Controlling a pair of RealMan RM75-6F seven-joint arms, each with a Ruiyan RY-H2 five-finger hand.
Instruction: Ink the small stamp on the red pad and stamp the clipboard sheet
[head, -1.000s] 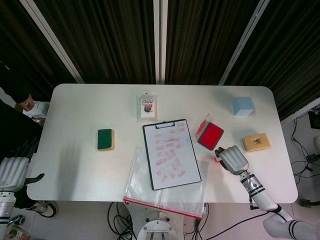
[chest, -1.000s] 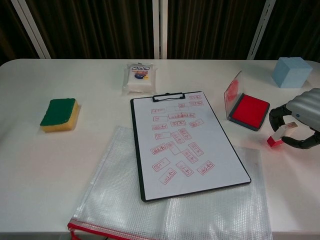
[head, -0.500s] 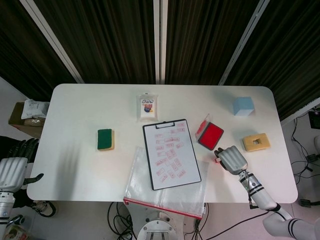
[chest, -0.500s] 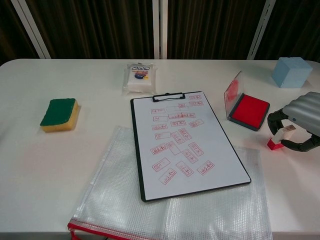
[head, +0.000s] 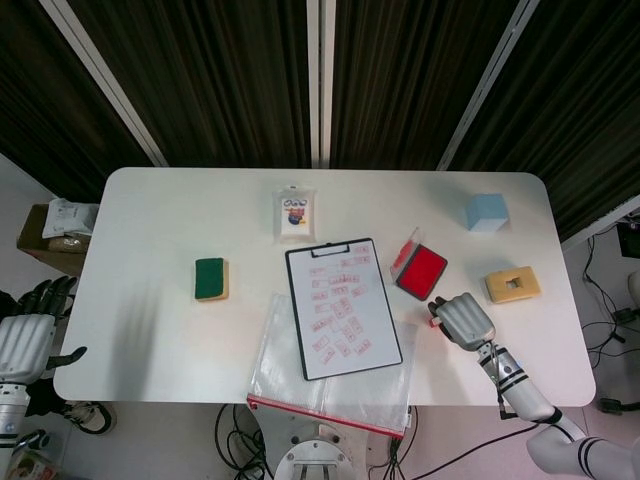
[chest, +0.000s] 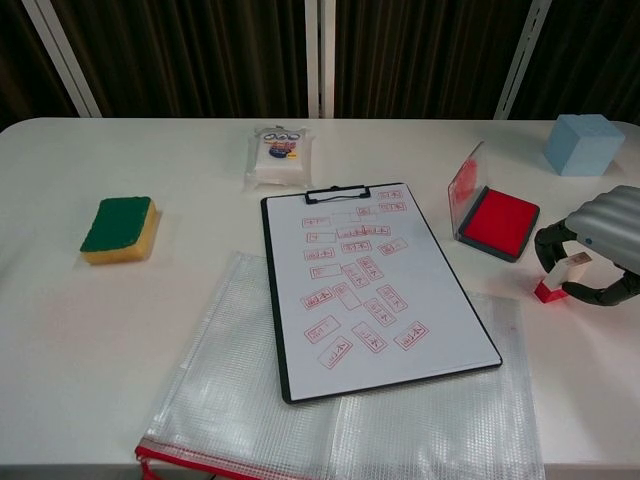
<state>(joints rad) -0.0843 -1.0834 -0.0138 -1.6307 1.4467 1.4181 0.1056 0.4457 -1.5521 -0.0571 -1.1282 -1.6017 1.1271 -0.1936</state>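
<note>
The small stamp (chest: 560, 277), white on top with a red base, stands upright on the table right of the clipboard (chest: 375, 285). My right hand (chest: 605, 242) curls around it, finger and thumb on its upper part. The head view shows only the stamp's (head: 433, 320) red edge, at the fingertips of that hand (head: 463, 320). The red ink pad (chest: 500, 222) lies open just beyond, lid raised. The clipboard sheet (head: 340, 310) carries several red stamp marks. My left hand (head: 25, 340) hangs off the table's left corner, fingers apart and holding nothing.
A clear zip pouch (chest: 300, 420) lies under the clipboard's near end. A green-topped sponge (chest: 120, 228) sits at the left and a wipes pack (chest: 279, 155) beyond the clipboard. A blue cube (chest: 582, 143) stands far right, with a yellow block (head: 514, 285) beside my right hand.
The stamp was tilted in my right hand a second ago; now it stands upright with its base on the table. The left hand has barely moved.
</note>
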